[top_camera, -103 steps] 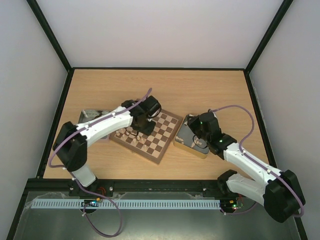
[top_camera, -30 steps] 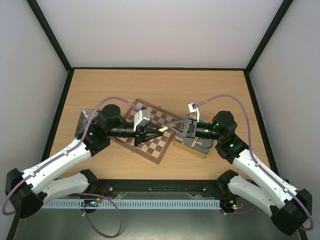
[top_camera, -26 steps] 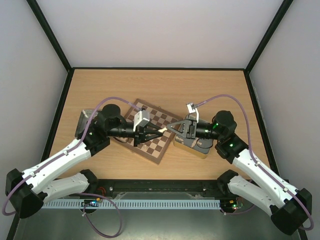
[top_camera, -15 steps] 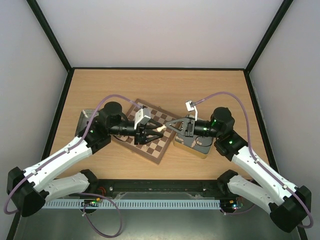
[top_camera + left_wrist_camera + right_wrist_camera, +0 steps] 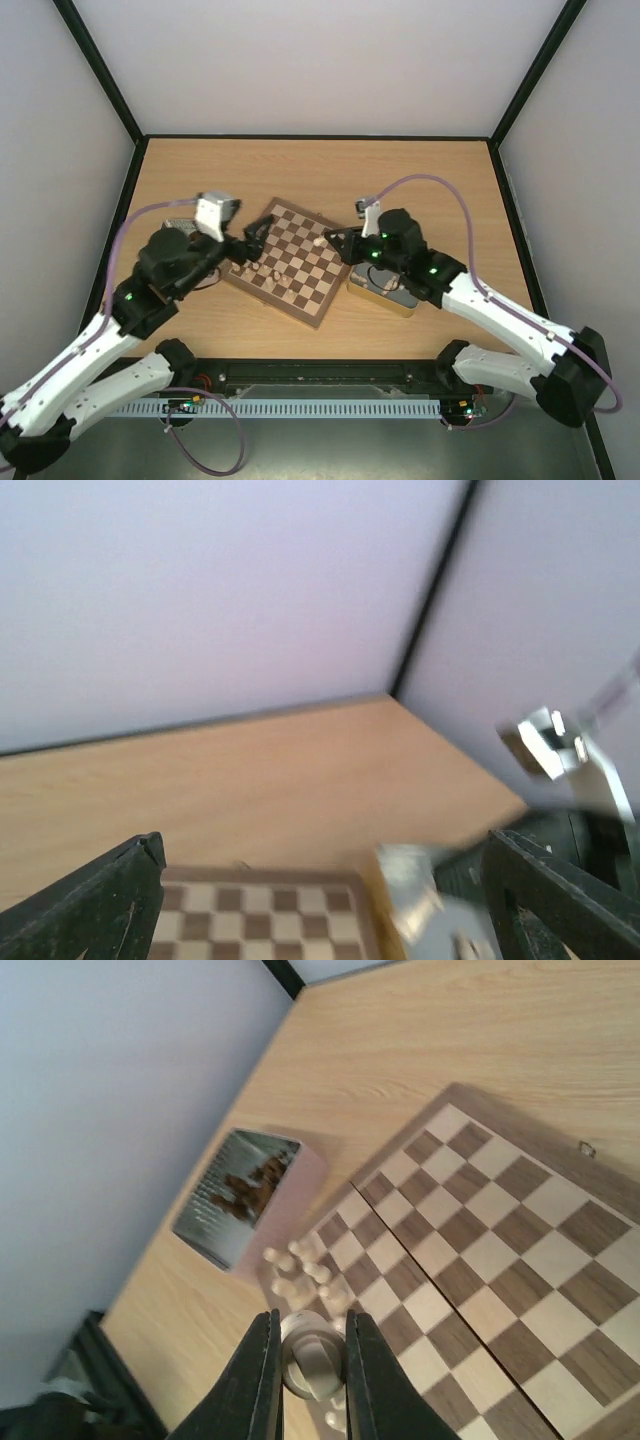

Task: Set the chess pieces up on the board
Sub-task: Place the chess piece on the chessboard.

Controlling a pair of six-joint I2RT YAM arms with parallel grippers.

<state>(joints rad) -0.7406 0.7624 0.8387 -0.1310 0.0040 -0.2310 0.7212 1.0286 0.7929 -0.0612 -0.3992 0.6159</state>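
The right gripper [image 5: 308,1332] is closed on a pale chess piece [image 5: 311,1365], which is pinched between the two fingers [image 5: 262,1380] and held above the board [image 5: 480,1220]. In the top view the piece [image 5: 320,241] is seen over the right part of the board [image 5: 300,265], just ahead of the right gripper [image 5: 334,240].

The left gripper [image 5: 322,850] is spread wide with nothing between its fingers [image 5: 100,905]; its view is blurred. From above, the left gripper [image 5: 255,233] is seen over the board's left side, apart from the right gripper.

A cluster of pale pieces [image 5: 297,1270] is stood on squares near the board's left corner [image 5: 258,268]. Beyond that corner a silver tray [image 5: 225,1222] is set on the table, with dark pieces [image 5: 245,1185] lying in it. A gold tin [image 5: 372,290] is placed against the board's right edge, partly covered by the right arm.

The board is turned corner-on to the table edges. Bare tabletop [image 5: 330,170] is shown between its far corner and the black frame [image 5: 315,136]
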